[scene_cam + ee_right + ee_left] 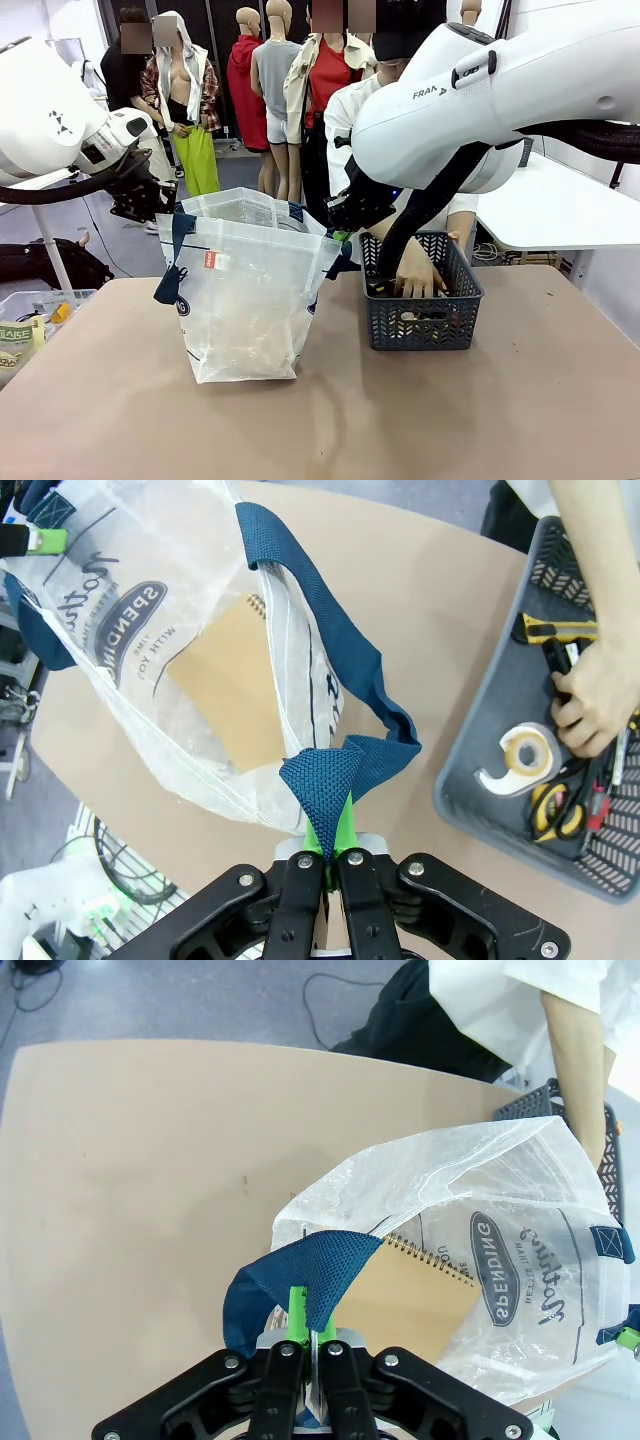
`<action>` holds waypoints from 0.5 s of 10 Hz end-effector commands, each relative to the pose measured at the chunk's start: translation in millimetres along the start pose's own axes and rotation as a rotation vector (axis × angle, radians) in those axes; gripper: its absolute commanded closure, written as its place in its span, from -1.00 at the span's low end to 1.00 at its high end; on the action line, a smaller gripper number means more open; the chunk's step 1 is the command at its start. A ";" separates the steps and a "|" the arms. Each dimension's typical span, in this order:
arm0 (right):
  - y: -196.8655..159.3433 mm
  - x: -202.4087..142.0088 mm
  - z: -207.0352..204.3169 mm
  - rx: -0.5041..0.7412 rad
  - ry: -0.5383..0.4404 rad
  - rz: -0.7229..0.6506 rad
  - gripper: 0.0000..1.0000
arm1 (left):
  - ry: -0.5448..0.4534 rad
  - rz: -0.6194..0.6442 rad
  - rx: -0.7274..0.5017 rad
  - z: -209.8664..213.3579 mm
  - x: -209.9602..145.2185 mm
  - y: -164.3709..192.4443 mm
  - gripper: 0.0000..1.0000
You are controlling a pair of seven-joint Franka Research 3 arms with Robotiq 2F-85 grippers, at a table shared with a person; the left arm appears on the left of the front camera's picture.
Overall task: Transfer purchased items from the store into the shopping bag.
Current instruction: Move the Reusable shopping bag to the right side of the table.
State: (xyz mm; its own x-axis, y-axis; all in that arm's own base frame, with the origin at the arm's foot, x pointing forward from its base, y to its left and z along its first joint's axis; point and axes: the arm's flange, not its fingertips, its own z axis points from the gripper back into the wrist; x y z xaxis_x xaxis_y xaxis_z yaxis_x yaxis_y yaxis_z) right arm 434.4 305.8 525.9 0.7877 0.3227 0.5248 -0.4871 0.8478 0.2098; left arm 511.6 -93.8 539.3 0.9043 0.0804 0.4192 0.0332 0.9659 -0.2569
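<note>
The translucent shopping bag (245, 290) stands open mid-table, a brown spiral notebook (230, 680) lying inside it. My left gripper (160, 205) is shut on the bag's navy strap handle (300, 1280) on its left side. My right gripper (345, 225) is shut on the opposite navy handle (335, 775), so the mouth is spread between the two. Right of the bag is a dark basket (420, 300). The person's hand (595, 695) reaches into it among a slim yellow-and-black stick (555, 630) and a thin black-and-white pen (622, 755).
The basket (490, 770) also holds a tape roll (520, 760) and a yellow-black round tool (550, 810). A clear bin (30, 320) with packets sits off the table's left edge. A white table (560, 210) stands at the back right. Bare tabletop (320, 430) lies in front.
</note>
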 end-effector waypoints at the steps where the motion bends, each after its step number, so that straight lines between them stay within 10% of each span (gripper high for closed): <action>1: -1.0 0.0 0.1 0.000 0.000 -0.002 1.00 | -0.005 0.005 0.002 1.5 2.0 3.2 1.00; 5: -1.0 0.0 0.1 0.000 0.000 -0.002 1.00 | -0.005 0.005 0.002 1.5 2.0 3.2 1.00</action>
State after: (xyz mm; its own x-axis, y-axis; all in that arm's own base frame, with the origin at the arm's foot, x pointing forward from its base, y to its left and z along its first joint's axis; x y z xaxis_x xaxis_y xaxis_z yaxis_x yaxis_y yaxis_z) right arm 434.4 305.9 525.9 0.7877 0.3228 0.5248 -0.4871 0.8478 0.2098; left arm 511.6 -93.9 539.3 0.9043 0.0804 0.4192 0.0333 0.9659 -0.2569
